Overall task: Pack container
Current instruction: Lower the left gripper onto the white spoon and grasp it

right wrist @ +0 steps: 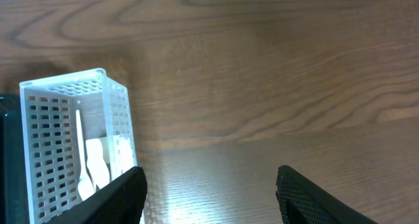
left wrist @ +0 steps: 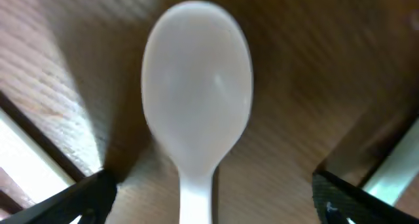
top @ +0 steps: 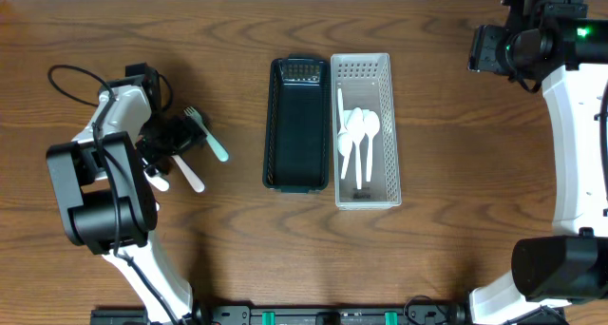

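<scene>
**Spoon may skid from an off-centre pinch**

The left gripper (top: 169,140) straddles a white spoon (left wrist: 196,112) lying on the table (top: 427,268), jaws apart. Closing off-centre could flick it against the teal fork (top: 211,140) (just beside). The white basket (top: 390,125) holds spoons. The right gripper (right wrist: 209,191) hangs open, empty.

L end effector (top: 174,138): low nr tabletop, jaws spread wide | R end effector (right wrist: 208,185): held high, jaws apart
</scene>
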